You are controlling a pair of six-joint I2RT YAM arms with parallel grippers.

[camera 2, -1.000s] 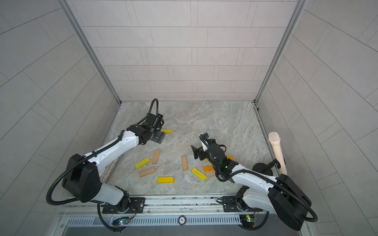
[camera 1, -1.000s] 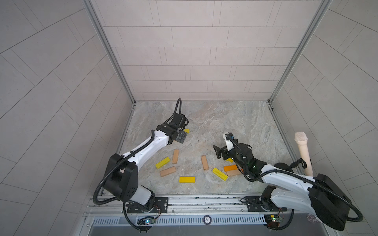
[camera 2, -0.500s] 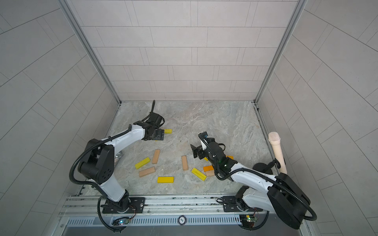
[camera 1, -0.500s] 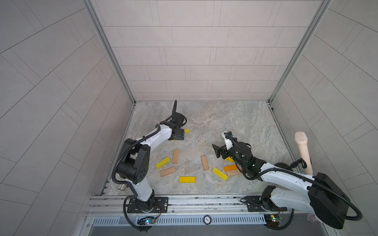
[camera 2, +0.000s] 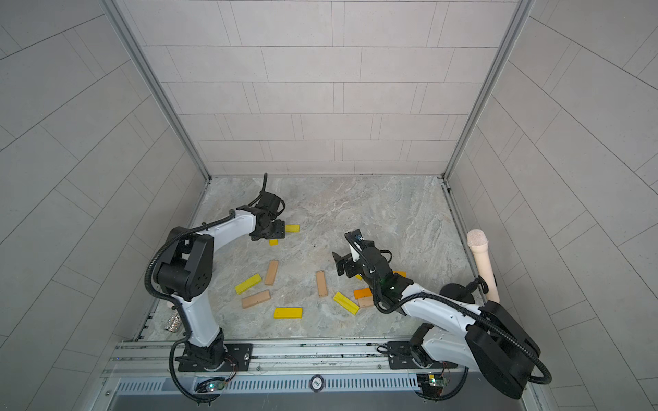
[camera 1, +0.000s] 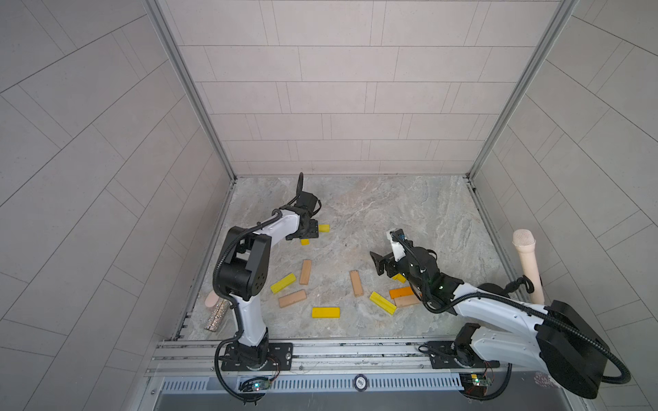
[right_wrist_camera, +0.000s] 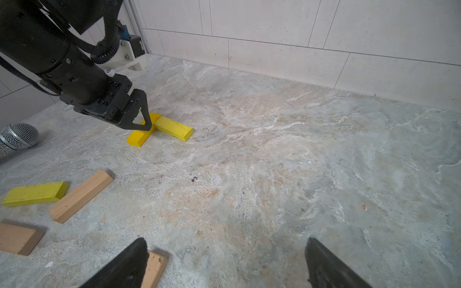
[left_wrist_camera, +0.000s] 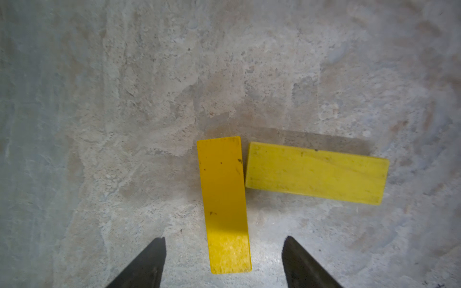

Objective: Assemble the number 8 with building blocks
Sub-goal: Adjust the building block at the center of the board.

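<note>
Both top views: left gripper [camera 1: 307,233] low over dark-yellow bar [camera 1: 304,242]. Right gripper [camera 1: 379,264] well apart from that bar, spread wide, nothing held; looks parked to keep clear. No 8 yet, only a corner. Loose blocks [camera 1: 325,312] scattered, all apart from the bar.

Left wrist: fingertips [left_wrist_camera: 159,251] either side of the bar's near end, gaps both sides, so released, no grip. Pale-yellow bar [left_wrist_camera: 316,173] end-on just beside the bar's far end, hairline gap, roughly square; reads as first corner of the 8. Straddle probably for nudging square or re-picking, can't tell which.

Right wrist: same corner under left fingers. Tan block [right_wrist_camera: 154,269] beside one right fingertip, untouched. Silver mic [right_wrist_camera: 17,137] well apart from the bar, irrelevant.
</note>
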